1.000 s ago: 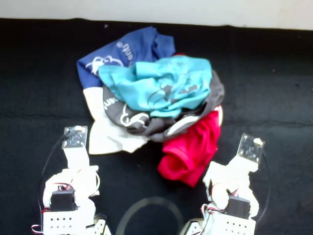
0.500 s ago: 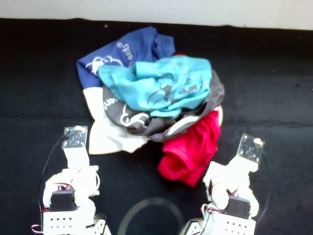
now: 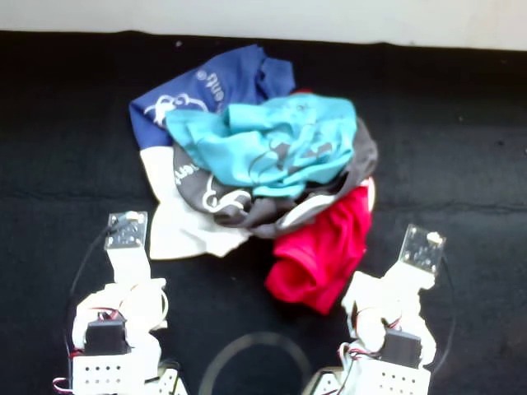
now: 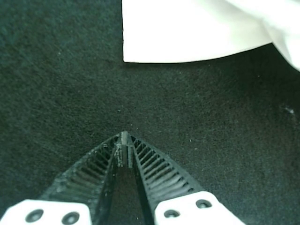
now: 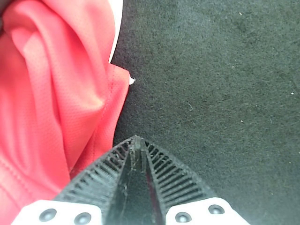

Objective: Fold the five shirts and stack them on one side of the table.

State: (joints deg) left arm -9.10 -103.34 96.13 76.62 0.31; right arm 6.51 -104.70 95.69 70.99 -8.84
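A: Did anything move in the last second?

B: No. Both arms stand as before, and the pile has the same shape. I judge that the folding has not begun: none of the five shirts is folded or stacked.

A: What are the grippers doing?

B: The left gripper (image 4: 123, 137) has its jaws closed together and holds nothing. It is over bare table, near a corner of the white shirt (image 3: 181, 226) but not touching it. The right gripper (image 5: 136, 139) is also closed and empty, just beside the near edge of the red shirt (image 3: 321, 247).

A: Where are the shirts?

B: They all lie in one crumpled heap in the middle of the table, toward the far side. The turquoise shirt (image 3: 263, 140) is on top and the navy blue shirt (image 3: 222, 82) sticks out at the far left. The dark grey shirt (image 3: 198, 189) is under the turquoise one. The white one comes out at the near left and the red one at the near right.

A: And the surface?

B: It is a black cloth table (image 3: 66, 148), a little fuzzy, with free space left and right of the heap. A pale wall (image 3: 329, 16) runs behind the far edge.
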